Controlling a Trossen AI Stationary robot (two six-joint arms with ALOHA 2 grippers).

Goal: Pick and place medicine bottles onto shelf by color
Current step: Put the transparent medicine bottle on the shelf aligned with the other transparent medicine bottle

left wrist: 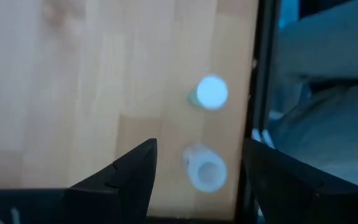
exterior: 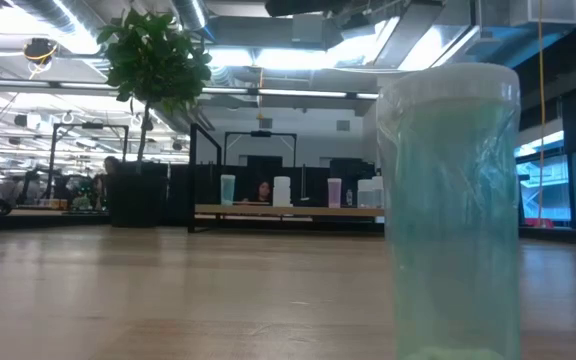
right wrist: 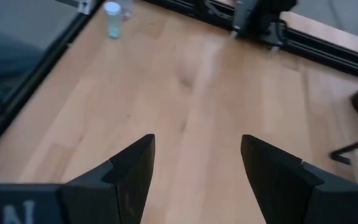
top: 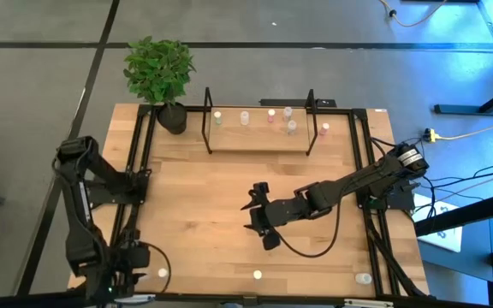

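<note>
Several bottles [top: 245,118] are already stood on the shelf [top: 255,141]; the right tool [top: 255,216] is held open and empty over mid-bench, presumably between fetches; the left tool [top: 120,267], open, is moving above near-edge bottles [left wrist: 211,93].

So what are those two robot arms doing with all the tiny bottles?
They are sorting little medicine bottles onto the shelf at the back of the table. Several bottles already stand there. Right now neither arm holds anything. The right gripper hovers over the bare middle of the table with its fingers open. The left gripper is moving at the near left corner, fingers open above two bottles by the table's edge. A few more bottles stand along the near edge.
</note>
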